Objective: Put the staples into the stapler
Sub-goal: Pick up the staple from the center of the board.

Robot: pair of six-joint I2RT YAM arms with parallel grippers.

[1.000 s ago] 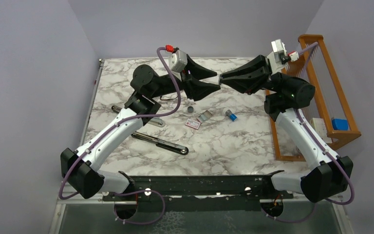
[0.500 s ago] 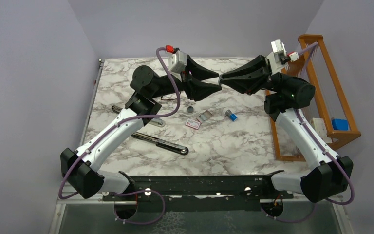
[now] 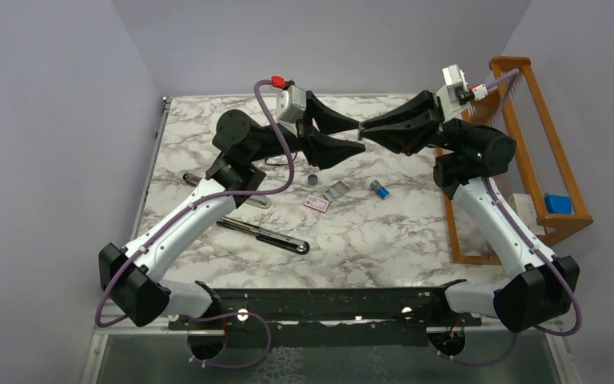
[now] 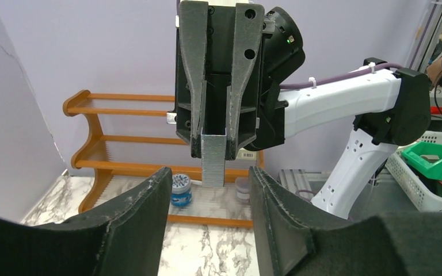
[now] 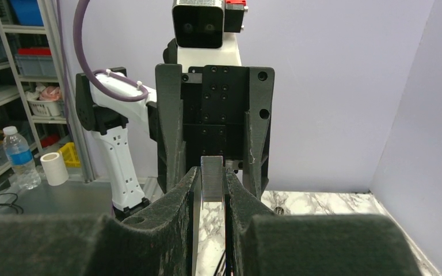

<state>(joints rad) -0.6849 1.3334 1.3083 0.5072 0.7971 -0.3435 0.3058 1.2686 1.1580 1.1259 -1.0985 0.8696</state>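
My right gripper [image 3: 364, 130] is held up over the table's back half, shut on a short silvery strip of staples [image 5: 212, 185] that sticks out past its tips. My left gripper [image 3: 361, 137] faces it tip to tip, open. In the left wrist view the staples [image 4: 213, 168] hang from the right gripper [image 4: 214, 154], at the mouth of my left gripper [image 4: 210, 175] and clear of both fingers [image 4: 149, 201]. The stapler [image 3: 261, 234] lies opened out on the marble table [image 3: 384, 240], left of centre. More staples [image 3: 336, 190] rest beside a small white-and-red box [image 3: 316, 203].
A small dark disc [image 3: 312, 180] and a blue-and-white cylinder [image 3: 380, 190] lie near the box. A wooden rack [image 3: 540, 144] stands along the table's right edge, with a blue item [image 3: 557, 203] on it. Walls close in the back and both sides.
The two grippers have stayed tip to tip, with only a slight shift of the left one. The right grip on the staples is unchanged.
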